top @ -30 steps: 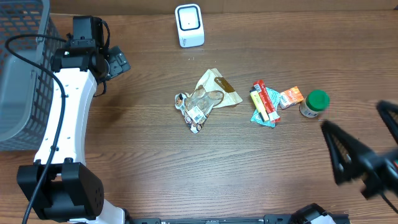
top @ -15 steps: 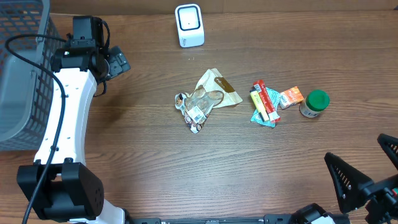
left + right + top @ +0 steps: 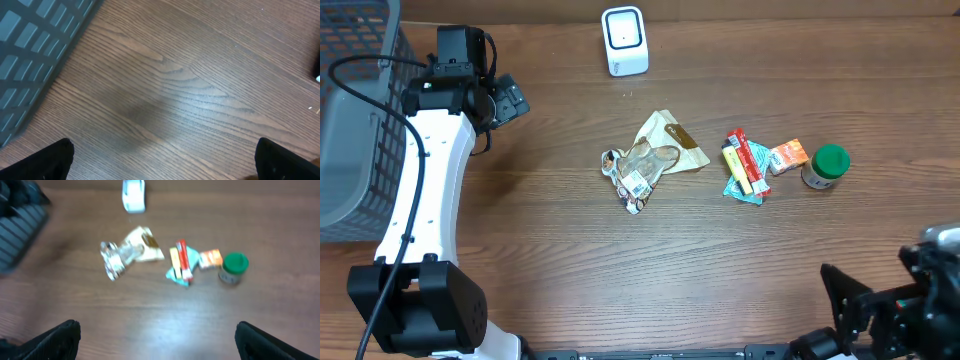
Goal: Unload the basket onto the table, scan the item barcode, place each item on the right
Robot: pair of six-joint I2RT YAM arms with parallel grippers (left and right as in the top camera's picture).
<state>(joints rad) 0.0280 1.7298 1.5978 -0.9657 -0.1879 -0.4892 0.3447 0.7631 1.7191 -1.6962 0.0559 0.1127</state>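
Two grippers gape fully open, holding nothing | left gripper (image 3: pixel 165 162) upper left of overhead view, right gripper (image 3: pixel 160 347) lower right | crinkled packet (image 3: pixel 645 165) lies mid-frame, below scanner (image 3: pixel 624 40) | best: grasp one edge, keeping white label (image 3: pixel 638 183) uncovered.

Looks like a lab bench set up as a mock shop checkout: wood-grain table (image 3: pixel 550 250), white barcode scanner (image 3: pixel 624 40) at the far edge, grey mesh basket (image 3: pixel 350 150) on the left, small packaged groceries (image 3: pixel 650 165) and 1 green-lidded jar (image 3: pixel 825 166) mid-table.
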